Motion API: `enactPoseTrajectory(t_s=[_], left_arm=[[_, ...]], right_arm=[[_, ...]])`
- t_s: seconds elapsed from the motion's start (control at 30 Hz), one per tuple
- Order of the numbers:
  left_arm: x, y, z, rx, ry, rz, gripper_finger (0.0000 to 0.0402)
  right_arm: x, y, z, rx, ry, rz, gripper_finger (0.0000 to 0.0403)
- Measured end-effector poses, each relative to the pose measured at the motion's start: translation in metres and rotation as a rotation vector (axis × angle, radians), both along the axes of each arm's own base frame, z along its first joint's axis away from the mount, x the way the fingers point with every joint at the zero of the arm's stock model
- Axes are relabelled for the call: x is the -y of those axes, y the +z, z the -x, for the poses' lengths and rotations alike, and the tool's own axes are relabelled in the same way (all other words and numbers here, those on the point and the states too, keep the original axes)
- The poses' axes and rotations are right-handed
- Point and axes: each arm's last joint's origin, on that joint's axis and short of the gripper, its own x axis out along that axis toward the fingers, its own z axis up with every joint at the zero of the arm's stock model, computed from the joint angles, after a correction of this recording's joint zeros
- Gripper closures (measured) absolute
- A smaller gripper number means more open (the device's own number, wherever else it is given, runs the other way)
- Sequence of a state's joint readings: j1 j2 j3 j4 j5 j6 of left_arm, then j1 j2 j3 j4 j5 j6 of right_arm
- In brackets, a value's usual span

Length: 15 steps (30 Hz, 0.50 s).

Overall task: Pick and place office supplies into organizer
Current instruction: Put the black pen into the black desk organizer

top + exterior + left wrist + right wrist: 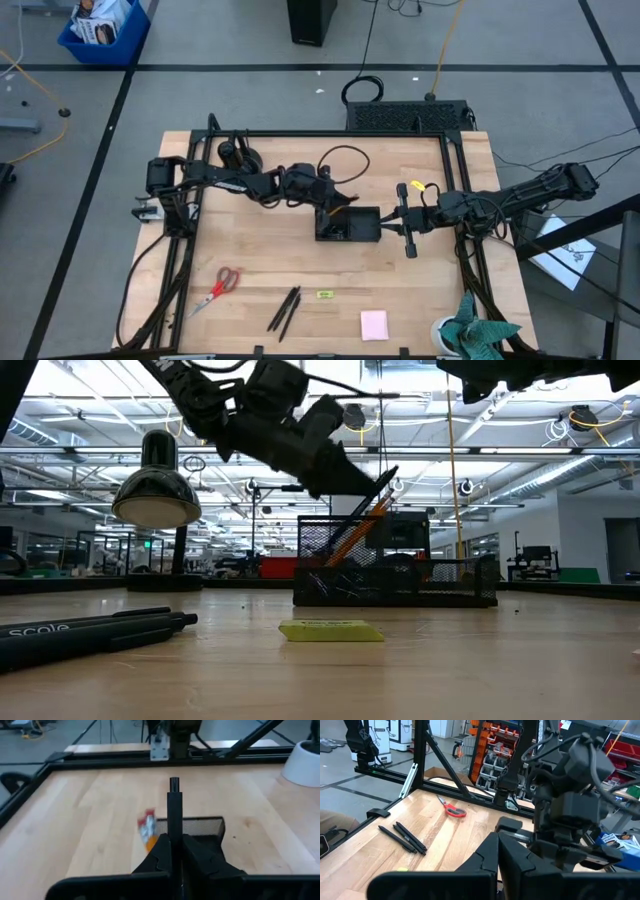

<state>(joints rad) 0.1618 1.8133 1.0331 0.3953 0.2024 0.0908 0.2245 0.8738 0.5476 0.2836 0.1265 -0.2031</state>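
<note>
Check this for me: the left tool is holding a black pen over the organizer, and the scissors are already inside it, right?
Not quite. The scissors lie on the table, as the high view shows. The left tool does hold a black pen over the organizer.

A low black wire-mesh organizer tray (348, 224) stands near the middle of the wooden bench (250, 262), with an orange pencil (352, 532) leaning tilted out of it. A thin black pen (174, 815) is pinched at a tilt in the left claw (175, 847) directly over the tray. Red-handled scissors (221, 286) lie flat toward the front left. Just right of them rest several thin black pens (285, 308) side by side, then a small yellow-green tag (324, 294), then a square pink notepad (374, 324).
</note>
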Motion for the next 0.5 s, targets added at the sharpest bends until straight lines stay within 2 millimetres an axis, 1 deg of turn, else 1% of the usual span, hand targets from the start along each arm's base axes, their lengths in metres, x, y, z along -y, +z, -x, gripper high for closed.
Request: enactPoseTrajectory(t_s=[0.23,0.37,0.5], left_arm=[[-0.001,-0.021,0.015,0.026,0.042,0.028,0.0378],[-0.001,-0.025,0.018,0.039,0.05,0.041,0.0377],[0.001,-0.03,0.022,0.022,0.108,0.053,0.0377]], right_arm=[[0.0,0.0,0.0,0.0,0.0,0.001,0.0403],[0.0,0.0,0.0,0.002,0.0,0.003,0.0403],[0.0,0.0,0.0,0.003,0.001,0.008,0.0403]])
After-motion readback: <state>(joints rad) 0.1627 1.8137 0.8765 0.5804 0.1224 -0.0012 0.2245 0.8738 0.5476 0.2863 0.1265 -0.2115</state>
